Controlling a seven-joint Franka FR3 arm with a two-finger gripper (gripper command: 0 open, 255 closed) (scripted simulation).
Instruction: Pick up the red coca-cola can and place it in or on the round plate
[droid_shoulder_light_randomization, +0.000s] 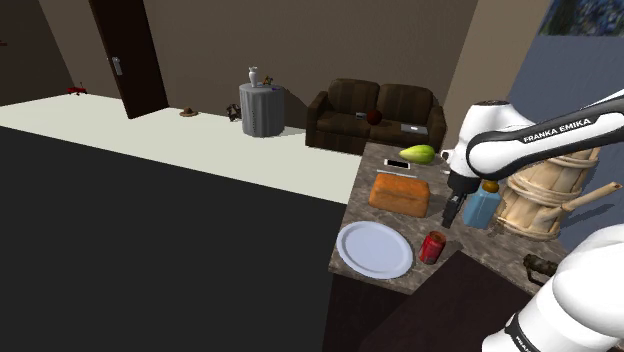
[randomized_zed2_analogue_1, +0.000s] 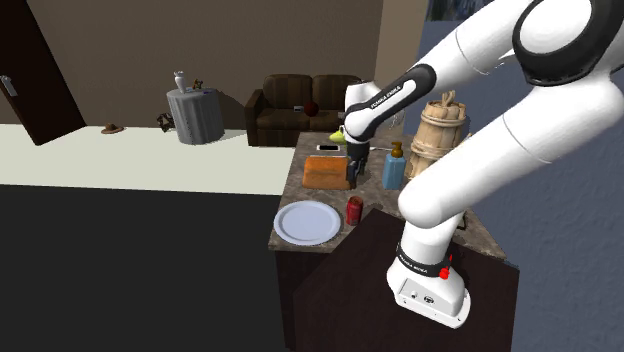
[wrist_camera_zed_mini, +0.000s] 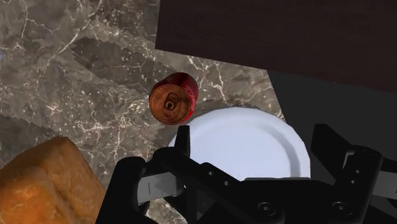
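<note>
The red can (droid_shoulder_light_randomization: 433, 247) (randomized_zed2_analogue_1: 354, 210) stands upright on the marble counter near its front edge, right beside the round white plate (droid_shoulder_light_randomization: 375, 248) (randomized_zed2_analogue_1: 307, 221). My black gripper (droid_shoulder_light_randomization: 452, 215) (randomized_zed2_analogue_1: 352, 180) hangs open above the counter, a little behind the can. In the wrist view the can (wrist_camera_zed_mini: 173, 102) shows top-on, just outside one of the fingers (wrist_camera_zed_mini: 183, 141). The plate (wrist_camera_zed_mini: 245, 143) lies under the gap of the gripper (wrist_camera_zed_mini: 254, 139). Nothing is between the fingers.
A loaf of bread (droid_shoulder_light_randomization: 400, 192) (wrist_camera_zed_mini: 48, 181) lies behind the plate. A blue bottle (droid_shoulder_light_randomization: 483, 205) and a wicker-wrapped jug (droid_shoulder_light_randomization: 540, 195) stand close to the arm. A green fruit (droid_shoulder_light_randomization: 418, 154) and a phone (droid_shoulder_light_randomization: 397, 164) lie farther back. The counter edge runs just past the plate.
</note>
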